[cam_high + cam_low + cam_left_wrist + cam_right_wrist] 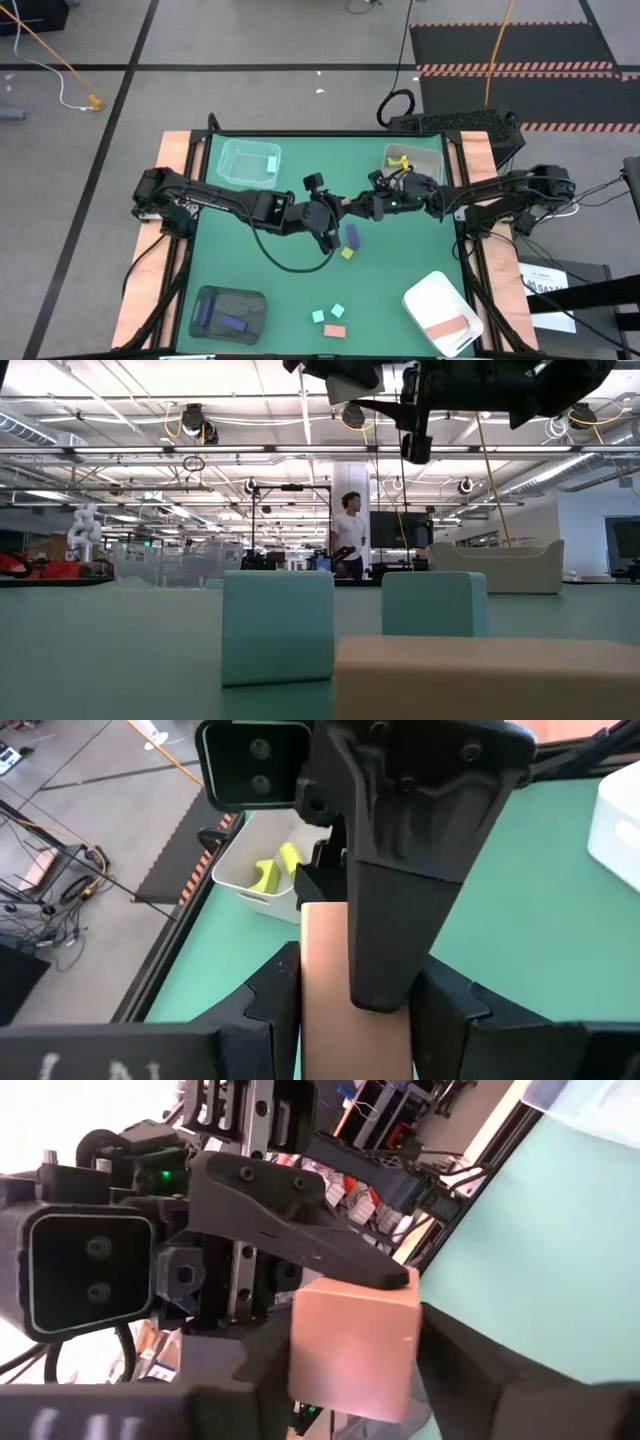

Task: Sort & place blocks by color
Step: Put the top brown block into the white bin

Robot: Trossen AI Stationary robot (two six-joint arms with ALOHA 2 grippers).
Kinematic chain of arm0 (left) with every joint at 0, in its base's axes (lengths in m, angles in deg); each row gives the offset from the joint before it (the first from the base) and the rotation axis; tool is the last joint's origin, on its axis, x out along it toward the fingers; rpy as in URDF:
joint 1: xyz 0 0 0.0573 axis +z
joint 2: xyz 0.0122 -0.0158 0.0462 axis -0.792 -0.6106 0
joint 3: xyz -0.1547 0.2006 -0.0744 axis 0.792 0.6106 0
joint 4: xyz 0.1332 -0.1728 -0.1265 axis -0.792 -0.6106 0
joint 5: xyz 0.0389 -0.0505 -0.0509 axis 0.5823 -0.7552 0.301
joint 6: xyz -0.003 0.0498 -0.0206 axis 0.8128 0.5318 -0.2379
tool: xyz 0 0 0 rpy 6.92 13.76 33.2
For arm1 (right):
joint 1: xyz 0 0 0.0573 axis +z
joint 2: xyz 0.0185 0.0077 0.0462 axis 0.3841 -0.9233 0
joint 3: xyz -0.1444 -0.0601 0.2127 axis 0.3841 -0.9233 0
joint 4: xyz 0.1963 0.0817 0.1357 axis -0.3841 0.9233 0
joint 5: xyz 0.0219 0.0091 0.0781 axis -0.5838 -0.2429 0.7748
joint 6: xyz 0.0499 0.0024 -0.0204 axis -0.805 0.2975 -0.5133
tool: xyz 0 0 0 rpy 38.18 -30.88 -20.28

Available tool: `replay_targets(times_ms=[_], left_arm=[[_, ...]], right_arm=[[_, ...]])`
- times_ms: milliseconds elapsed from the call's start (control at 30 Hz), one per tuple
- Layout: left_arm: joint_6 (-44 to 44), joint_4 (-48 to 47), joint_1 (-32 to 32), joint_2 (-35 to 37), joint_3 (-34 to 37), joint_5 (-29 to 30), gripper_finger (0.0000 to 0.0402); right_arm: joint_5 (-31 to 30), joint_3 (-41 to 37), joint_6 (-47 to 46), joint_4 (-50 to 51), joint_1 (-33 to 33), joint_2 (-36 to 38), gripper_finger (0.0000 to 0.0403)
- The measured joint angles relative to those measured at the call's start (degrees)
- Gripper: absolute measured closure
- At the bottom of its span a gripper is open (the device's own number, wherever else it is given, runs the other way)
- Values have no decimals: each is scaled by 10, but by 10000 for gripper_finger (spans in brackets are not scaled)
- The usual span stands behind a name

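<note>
My left gripper (333, 210) and my right gripper (358, 206) meet nose to nose above the middle of the table, both shut on one salmon-pink block (345, 206). On the mat below them lie a purple bar (352, 236) and a yellow-green cube (347, 253). Near the front edge rest two teal cubes (318, 316) (338, 311) and a salmon bar (334, 330). In the low view these three fill the foreground: teal cubes (277, 625) (433, 603) and the salmon bar (490, 678). My left gripper (355, 1015) pinches the salmon block's near end (325, 1010) between its two fingers, slanting down, coming from the table's left. The block is lifted clear and reaches forward along the fingers. My right gripper (350, 1375) pinches the block's other end (350, 1340) between its two fingers, level, from the table's right, turned about a quarter against the left gripper, whose finger (320, 1250) lies over the block's top.
A clear tray (232, 150) at far left holds a teal block (271, 165). A clear tray (432, 152) at far right holds yellow-green pieces (398, 160). A dark tray (205, 300) at near left holds purple bars. A white tray (425, 295) at near right holds a salmon bar (450, 328).
</note>
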Motion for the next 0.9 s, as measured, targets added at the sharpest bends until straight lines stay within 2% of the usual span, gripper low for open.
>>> replay_targets(times_ms=[133, 200, 400, 533, 667, 767, 900], left_arm=[[-2, -10, -2, 0, 0, 3, 269], [-14, -10, -3, 0, 0, 2, 246], [-70, -10, -3, 0, 0, 0, 143], [-113, -15, -7, 4, 0, 0, 111], [-187, -21, -14, 7, 0, 3, 105], [-249, -41, -20, 7, 0, 0, 112], [-355, -103, -30, 6, 0, -3, 127]], right_arm=[[-1, 0, -7, 3, 0, 0, 287], [0, 0, -4, 2, 0, 0, 287], [4, 1, 39, 6, -4, 5, 287], [5, 1, 92, 49, -20, 29, 287], [-7, 1, 158, 134, -34, 66, 287], [-50, 1, 200, 198, -37, 96, 287], [-84, 1, 263, 212, -38, 134, 287]])
